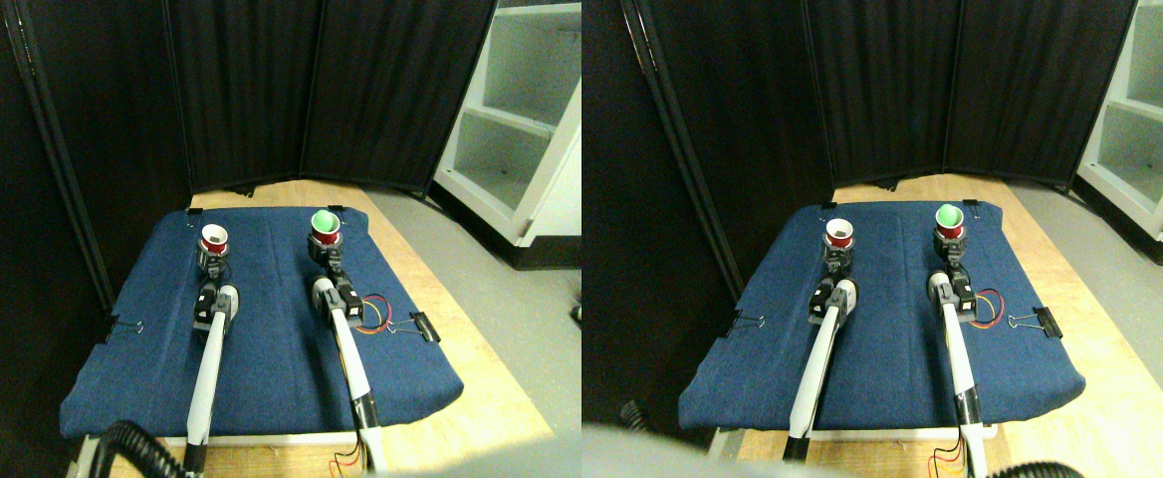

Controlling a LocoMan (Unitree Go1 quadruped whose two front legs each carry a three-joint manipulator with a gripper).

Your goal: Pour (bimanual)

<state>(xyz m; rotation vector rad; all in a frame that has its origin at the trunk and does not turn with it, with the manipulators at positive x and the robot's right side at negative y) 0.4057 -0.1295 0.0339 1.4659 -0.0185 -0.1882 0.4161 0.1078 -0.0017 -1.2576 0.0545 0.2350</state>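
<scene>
My left hand [214,254] pinches a white-lined red cup [214,238], my right hand [326,246] a green-lined cup [325,225], both upright above the blue cloth [273,349], ready for pouring.

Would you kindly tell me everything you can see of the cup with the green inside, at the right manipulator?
The green-lined cup is small, red outside and pale green inside, and looks like plastic or paper. It stands upright with its mouth open upward, at the tip of the right gripper, which meets its lower part. It sits over the far end of the blue cloth, right of the white-lined cup. Whether it holds anything cannot be seen.
</scene>
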